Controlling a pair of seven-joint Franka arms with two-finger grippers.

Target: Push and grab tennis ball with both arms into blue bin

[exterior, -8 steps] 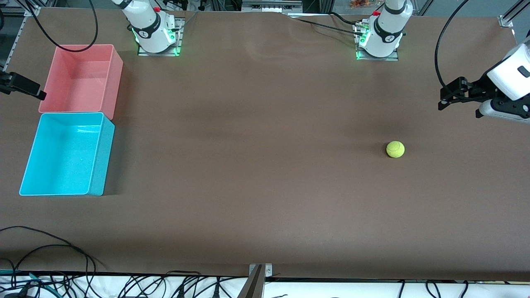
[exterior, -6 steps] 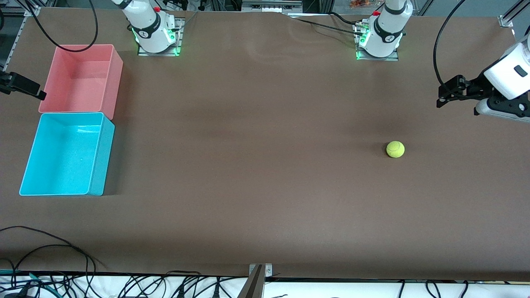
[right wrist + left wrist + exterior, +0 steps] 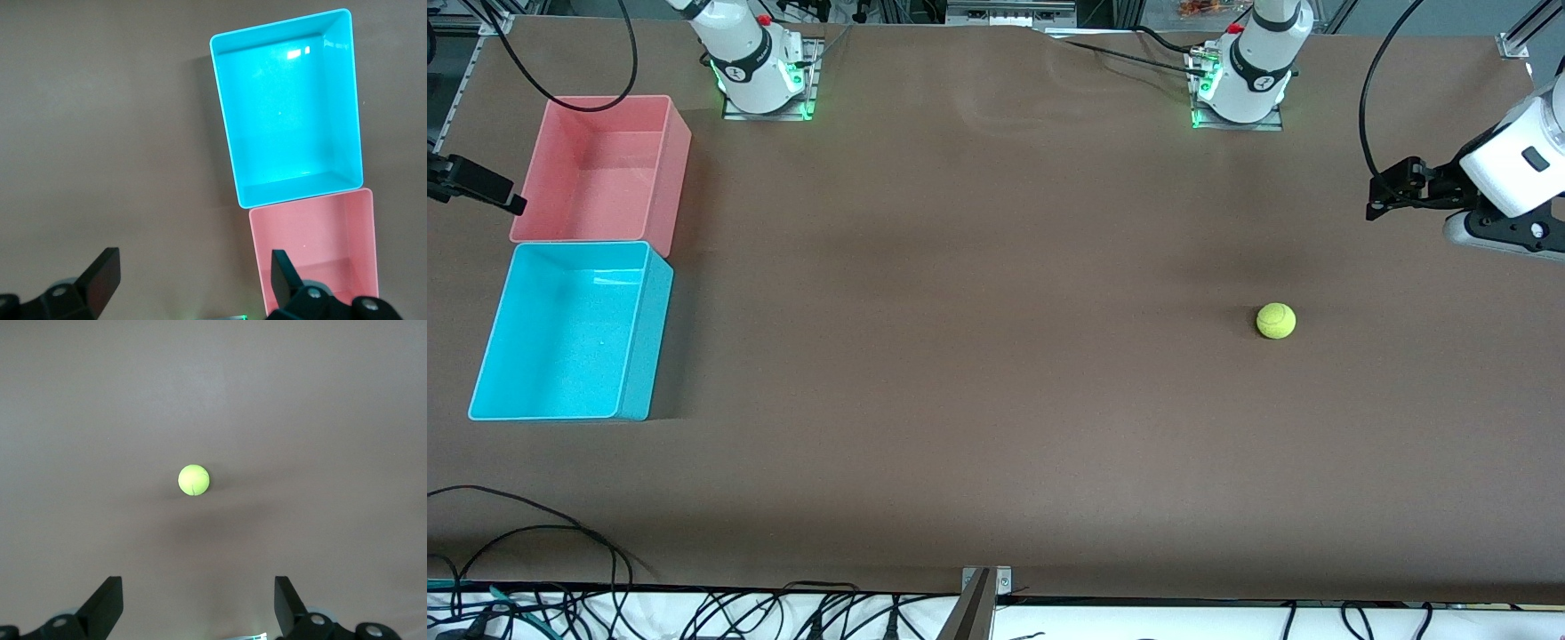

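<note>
Right gripper [image 3: 190, 283] up over the bench [image 3: 978, 356] edge at the right arm's end, jaws released, beside pink bin [image 3: 600, 169] and blue bin [image 3: 569, 331]; tennis ball [image 3: 1276, 321] lies toward the left arm's end; left gripper [image 3: 1376, 209] above that edge, jaws released, empty

A robotics lab: two white arm bases [image 3: 763, 67] bolted to a brown-covered table [image 3: 996, 400], aluminium framing [image 3: 1516, 40] near them, loose black cables [image 3: 694, 613] along its camera-side edge.
</note>
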